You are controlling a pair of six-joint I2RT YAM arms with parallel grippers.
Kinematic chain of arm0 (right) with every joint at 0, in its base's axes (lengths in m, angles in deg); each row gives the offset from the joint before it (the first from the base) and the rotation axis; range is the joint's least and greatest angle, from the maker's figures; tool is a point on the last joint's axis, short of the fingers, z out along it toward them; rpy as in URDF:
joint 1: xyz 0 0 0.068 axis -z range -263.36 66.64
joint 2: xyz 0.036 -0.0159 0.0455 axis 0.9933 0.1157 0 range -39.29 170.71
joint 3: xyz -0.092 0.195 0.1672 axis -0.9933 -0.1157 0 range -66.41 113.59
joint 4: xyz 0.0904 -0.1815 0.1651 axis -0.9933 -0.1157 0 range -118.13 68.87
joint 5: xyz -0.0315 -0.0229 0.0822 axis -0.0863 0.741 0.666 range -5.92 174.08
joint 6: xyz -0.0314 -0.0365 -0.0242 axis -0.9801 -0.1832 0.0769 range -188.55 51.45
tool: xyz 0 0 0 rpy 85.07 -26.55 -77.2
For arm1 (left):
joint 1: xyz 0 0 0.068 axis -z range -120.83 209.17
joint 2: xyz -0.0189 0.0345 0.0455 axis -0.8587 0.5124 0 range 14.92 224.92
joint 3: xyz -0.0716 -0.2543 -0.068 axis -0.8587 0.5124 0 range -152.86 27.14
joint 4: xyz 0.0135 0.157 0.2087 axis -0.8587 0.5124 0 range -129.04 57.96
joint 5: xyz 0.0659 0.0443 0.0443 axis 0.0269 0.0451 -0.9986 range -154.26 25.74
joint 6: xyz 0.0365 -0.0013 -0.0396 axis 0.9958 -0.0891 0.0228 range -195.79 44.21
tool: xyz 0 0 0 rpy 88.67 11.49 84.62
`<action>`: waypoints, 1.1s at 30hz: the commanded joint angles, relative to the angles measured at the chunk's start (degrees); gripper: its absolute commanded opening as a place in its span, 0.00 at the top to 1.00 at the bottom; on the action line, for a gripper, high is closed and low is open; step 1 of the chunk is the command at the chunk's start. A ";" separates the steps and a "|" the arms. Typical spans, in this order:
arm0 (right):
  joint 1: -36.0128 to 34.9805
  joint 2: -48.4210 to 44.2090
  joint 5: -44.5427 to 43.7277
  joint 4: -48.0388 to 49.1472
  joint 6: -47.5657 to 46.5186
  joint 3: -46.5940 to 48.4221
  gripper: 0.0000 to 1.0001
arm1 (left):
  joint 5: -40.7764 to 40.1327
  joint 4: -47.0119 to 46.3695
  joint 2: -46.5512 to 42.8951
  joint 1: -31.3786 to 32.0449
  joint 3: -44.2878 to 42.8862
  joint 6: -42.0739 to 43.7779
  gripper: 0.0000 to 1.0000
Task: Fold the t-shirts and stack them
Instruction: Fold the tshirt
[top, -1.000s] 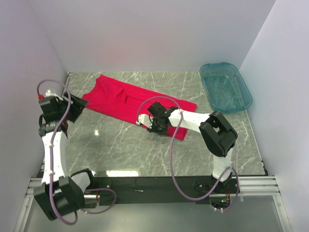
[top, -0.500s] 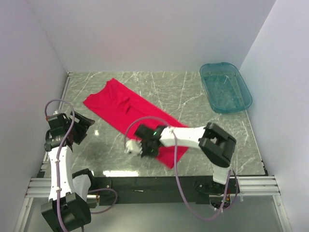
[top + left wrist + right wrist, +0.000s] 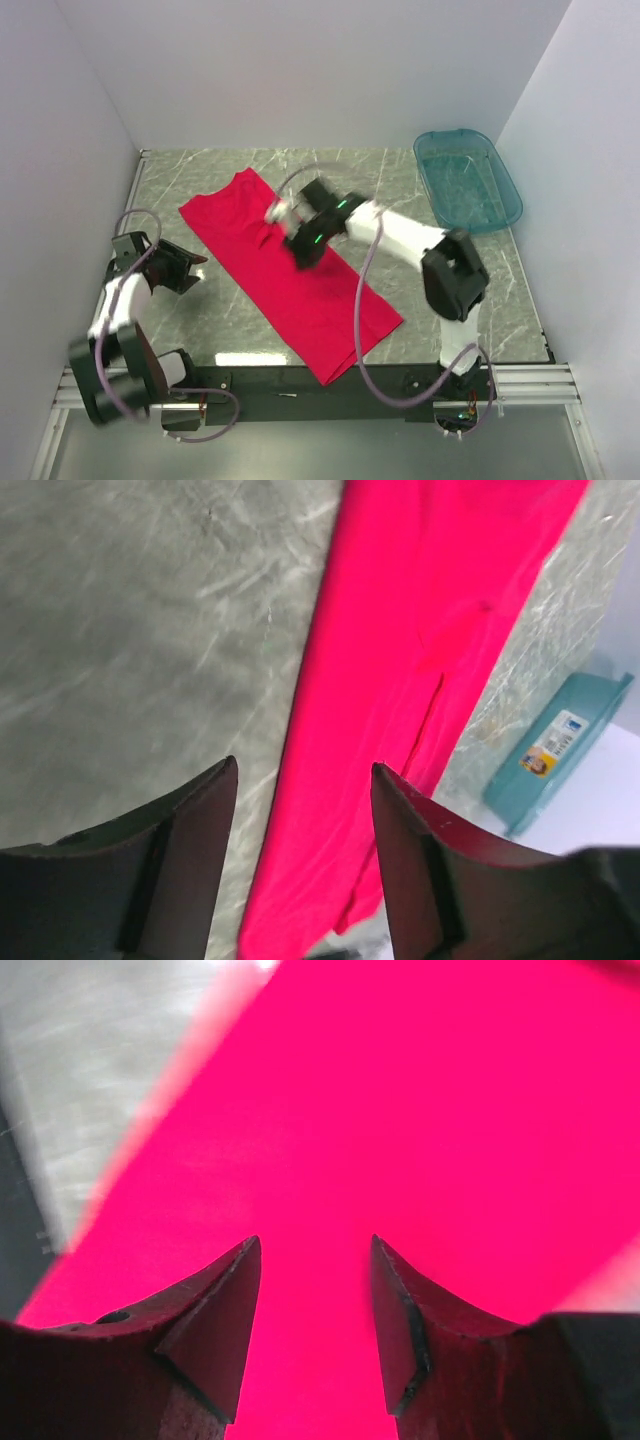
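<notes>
**Top external view.** The t-shirt [image 3: 290,275] lies flat on the counter [image 3: 390,175] as one long red strip. It runs diagonally from the far left toward the near edge at centre. Your right fingers [image 3: 300,250] hang over the far half of the strip. Your left fingers [image 3: 190,272] sit to the left of the shirt, over bare counter and apart from the cloth. The counter is grey-green with a marble pattern, and plain white walls close it on three sides. A teal basin [image 3: 468,180] stands in the far right corner, well apart from the shirt.

**Left wrist view.** Your left fingers stand parted with nothing between them. The t-shirt [image 3: 420,660] stretches away ahead, and one long edge of it runs up from between the tips. Bare counter [image 3: 130,630] fills the left of the view. The teal basin [image 3: 555,745] shows beyond the far side of the shirt.

**Right wrist view.** Your right fingers stand parted, and no cloth is caught between them. You cannot tell whether the tips touch the fabric. The t-shirt [image 3: 400,1110] fills almost the whole view beneath and beyond the tips, smooth and without visible folds. A wedge of counter [image 3: 90,1070] shows at upper left, past the straight edge of the shirt.
</notes>
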 commanded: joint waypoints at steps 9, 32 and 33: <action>19.44 16.93 3.26 9.20 35.66 20.16 0.39 | 9.26 -11.00 10.96 0.23 -4.72 4.67 0.37; 18.66 32.94 4.22 6.75 42.71 33.01 0.50 | 10.05 -9.95 4.81 0.23 0.64 3.62 0.37; 18.39 32.85 4.22 6.75 42.80 31.87 0.50 | 10.05 -9.86 4.63 0.23 0.82 3.62 0.37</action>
